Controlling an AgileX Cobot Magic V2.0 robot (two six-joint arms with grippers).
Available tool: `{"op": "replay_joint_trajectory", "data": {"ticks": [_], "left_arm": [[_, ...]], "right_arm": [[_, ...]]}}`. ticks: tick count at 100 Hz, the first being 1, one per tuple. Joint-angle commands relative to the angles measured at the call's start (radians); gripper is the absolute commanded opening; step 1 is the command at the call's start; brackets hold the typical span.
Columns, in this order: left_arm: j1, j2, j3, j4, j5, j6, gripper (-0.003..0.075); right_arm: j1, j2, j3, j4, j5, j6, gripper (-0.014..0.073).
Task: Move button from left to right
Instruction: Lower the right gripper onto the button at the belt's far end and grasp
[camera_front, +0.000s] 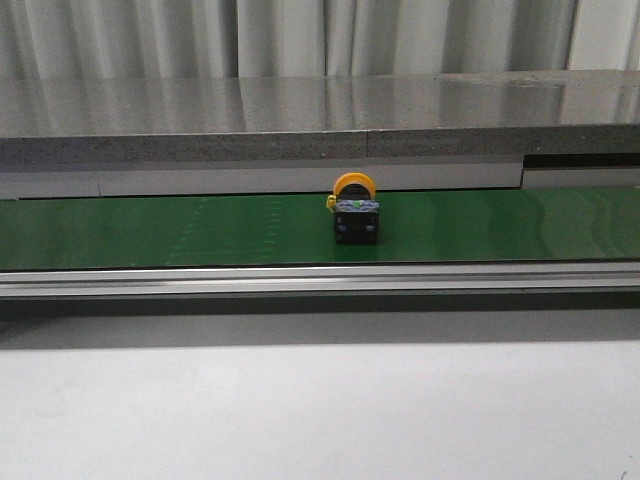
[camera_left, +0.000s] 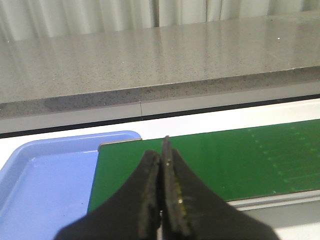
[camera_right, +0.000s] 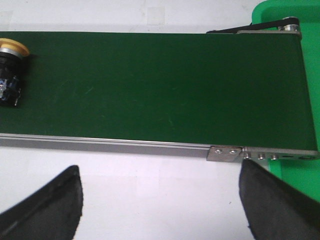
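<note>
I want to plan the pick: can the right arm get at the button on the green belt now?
Probably yes. The right end effector is open, the button lies alone on the belt, and nothing stands between them.

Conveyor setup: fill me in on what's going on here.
Nothing is being held right now. The button sits alone on the green belt, about mid-belt in the front view. The left pincer is shut and empty near the blue tray. The right pincer is open near the belt's end by the green bin.
</note>
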Motion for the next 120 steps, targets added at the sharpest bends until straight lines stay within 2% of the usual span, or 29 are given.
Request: {"op": "replay_joint_trajectory", "data": {"ticks": [1, 46, 82, 120], "left_arm": [[-0.006, 0.005, -0.026, -0.012, -0.068, -0.004, -0.0019], [-0.006, 0.005, -0.026, -0.012, -0.068, -0.004, -0.0019], [-0.006, 0.005, -0.026, -0.012, -0.068, -0.004, -0.0019], [-0.006, 0.005, -0.026, -0.012, -0.068, -0.004, -0.0019]], "right_arm": [[0.002, -0.007, -0.035, 0.037, -0.051, -0.002, 0.0645], [0.005, 0.063, -0.085, 0.159, -0.031, -0.063, 0.0645], [0.122, 0.245, -0.143, 0.157, -0.103, -0.067, 0.0645], [0.159, 0.468, -0.266, 0.107, -0.144, -0.084, 0.0645]]}}
